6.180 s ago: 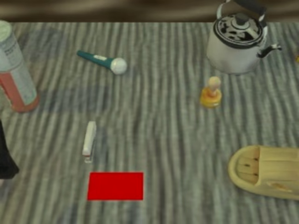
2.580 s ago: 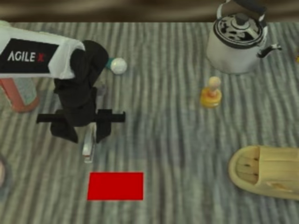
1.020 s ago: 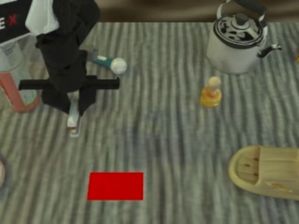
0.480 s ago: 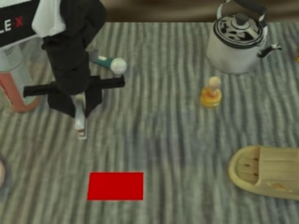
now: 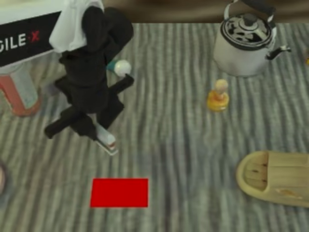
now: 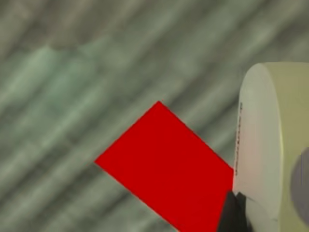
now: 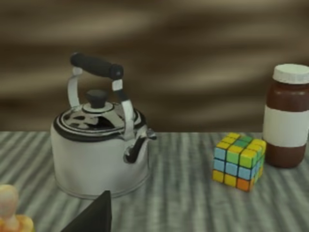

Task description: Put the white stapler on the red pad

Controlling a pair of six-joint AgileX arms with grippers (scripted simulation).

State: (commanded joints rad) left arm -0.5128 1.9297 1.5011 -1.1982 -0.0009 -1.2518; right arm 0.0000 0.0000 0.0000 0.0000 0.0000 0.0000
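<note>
My left gripper (image 5: 98, 131) is shut on the white stapler (image 5: 107, 141), holding it above the table. The stapler lies slantwise, its grey tip toward the front right. The red pad (image 5: 119, 192) lies flat on the striped cloth, a short way in front of the stapler and apart from it. In the left wrist view the stapler (image 6: 263, 145) fills one side as a big pale bar, with the red pad (image 6: 164, 166) beneath and beside it. My right arm is out of the top view; its wrist view looks across the table's far right side.
A teal-handled tool with a white head (image 5: 121, 67) lies behind my left arm. An orange-and-white bottle (image 5: 17, 89) stands at the far left. A kettle (image 5: 244, 41), a yellow figurine (image 5: 217, 96) and a tan slipper (image 5: 275, 178) occupy the right side. A colour cube (image 7: 239, 162) and brown jar (image 7: 287, 123) stand beyond the kettle.
My left gripper closed on the stapler and lifted it off the cloth. In the last half second it swung right and forward toward the red pad, turning the stapler from straight to slantwise.
</note>
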